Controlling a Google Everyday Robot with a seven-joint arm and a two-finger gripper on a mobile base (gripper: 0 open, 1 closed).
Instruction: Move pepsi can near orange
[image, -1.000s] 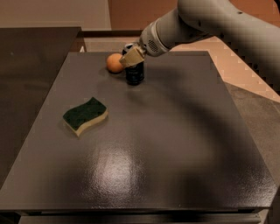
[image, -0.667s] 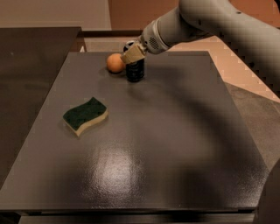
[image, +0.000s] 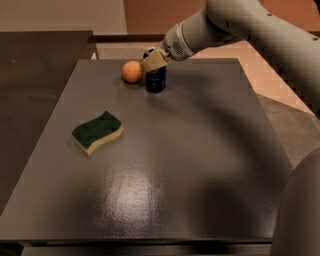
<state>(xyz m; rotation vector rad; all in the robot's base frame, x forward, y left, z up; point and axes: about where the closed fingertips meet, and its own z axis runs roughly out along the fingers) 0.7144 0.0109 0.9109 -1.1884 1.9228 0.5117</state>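
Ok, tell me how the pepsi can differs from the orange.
The pepsi can is dark and cylindrical; the orange is bright and round. The can stands taller than the orange. The gripper sits at the can's top, while the orange is clear of it. Both rest side by side near the far edge of the table.

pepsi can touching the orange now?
Cannot tell. Camera view shows the pepsi can close beside the orange, but neither gap nor contact is plain. The pincer is at the can's top.
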